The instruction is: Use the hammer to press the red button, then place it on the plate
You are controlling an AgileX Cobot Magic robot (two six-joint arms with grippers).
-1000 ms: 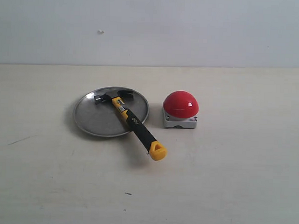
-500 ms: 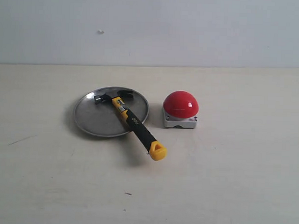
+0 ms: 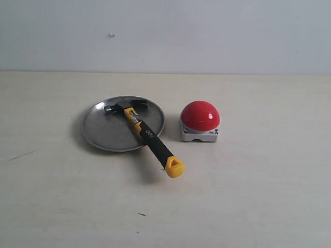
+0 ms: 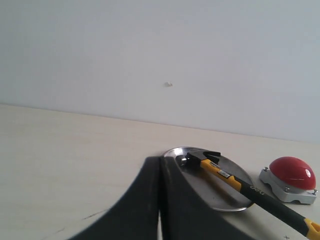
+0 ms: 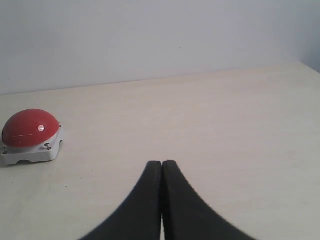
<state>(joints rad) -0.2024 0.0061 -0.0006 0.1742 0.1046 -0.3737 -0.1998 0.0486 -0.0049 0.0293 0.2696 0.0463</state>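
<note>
The hammer [image 3: 145, 133] lies with its dark head on the silver plate [image 3: 103, 130], and its black-and-yellow handle crosses the rim so the yellow butt rests on the table. To the right of the plate stands the red button [image 3: 200, 115] on its grey base. Neither arm shows in the exterior view. My left gripper [image 4: 160, 160] is shut and empty, pulled back from the plate [image 4: 235, 200], the hammer [image 4: 227, 176] and the red button [image 4: 292, 172]. My right gripper [image 5: 162, 163] is shut too, holding nothing, well away from the red button [image 5: 29, 128].
The pale tabletop [image 3: 261, 192] stretches around the objects, and a plain light wall [image 3: 212, 33] rises behind it. A small dark mark [image 3: 142, 214] sits near the front of the table.
</note>
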